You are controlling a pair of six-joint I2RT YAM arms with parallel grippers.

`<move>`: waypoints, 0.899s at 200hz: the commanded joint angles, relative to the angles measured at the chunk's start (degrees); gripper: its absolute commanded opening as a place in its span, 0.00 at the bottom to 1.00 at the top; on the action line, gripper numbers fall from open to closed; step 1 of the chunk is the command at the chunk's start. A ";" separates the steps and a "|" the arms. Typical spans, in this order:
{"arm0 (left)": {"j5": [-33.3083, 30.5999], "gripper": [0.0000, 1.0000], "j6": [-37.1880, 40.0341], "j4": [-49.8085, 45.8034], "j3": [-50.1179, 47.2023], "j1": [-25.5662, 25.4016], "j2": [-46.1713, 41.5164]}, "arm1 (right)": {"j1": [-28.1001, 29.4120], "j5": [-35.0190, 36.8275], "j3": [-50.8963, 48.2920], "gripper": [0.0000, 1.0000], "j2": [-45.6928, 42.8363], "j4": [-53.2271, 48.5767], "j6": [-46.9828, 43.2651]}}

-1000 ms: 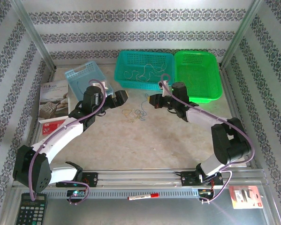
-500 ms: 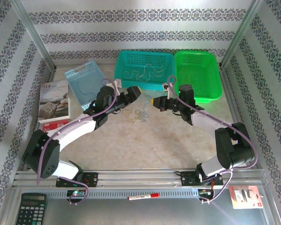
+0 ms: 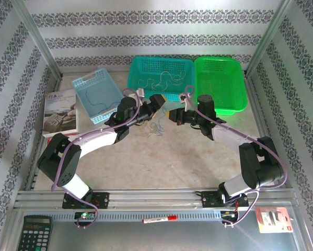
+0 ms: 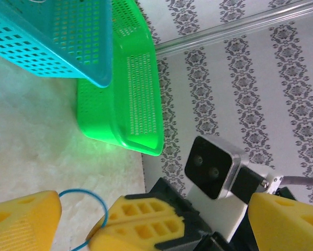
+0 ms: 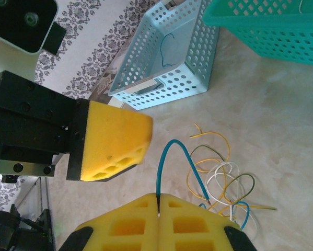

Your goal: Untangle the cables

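The right gripper (image 5: 159, 205) is seen clenched on the end of a blue cable (image 5: 166, 157), which arches up from between its pads. The left gripper (image 3: 158, 102) is held wide open and grasps nothing, its fingers (image 4: 20, 222) spread to either side of the right gripper's tip. The blue loop is seen just beside one finger, though contact cannot be made out. The other cables (image 5: 224, 180) are seen in a loose clump on the table (image 5: 281, 104), near both grippers.
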 commanded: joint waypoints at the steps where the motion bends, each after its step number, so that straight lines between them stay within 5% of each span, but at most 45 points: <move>1: 1.23 0.92 -2.95 5.82 1.72 -1.06 2.12 | 0.68 -0.31 0.26 0.00 0.18 2.21 -1.65; 180: 0.39 0.89 -2.18 3.70 -0.45 -2.89 0.18 | 0.09 3.62 1.08 0.00 -0.97 1.71 -1.40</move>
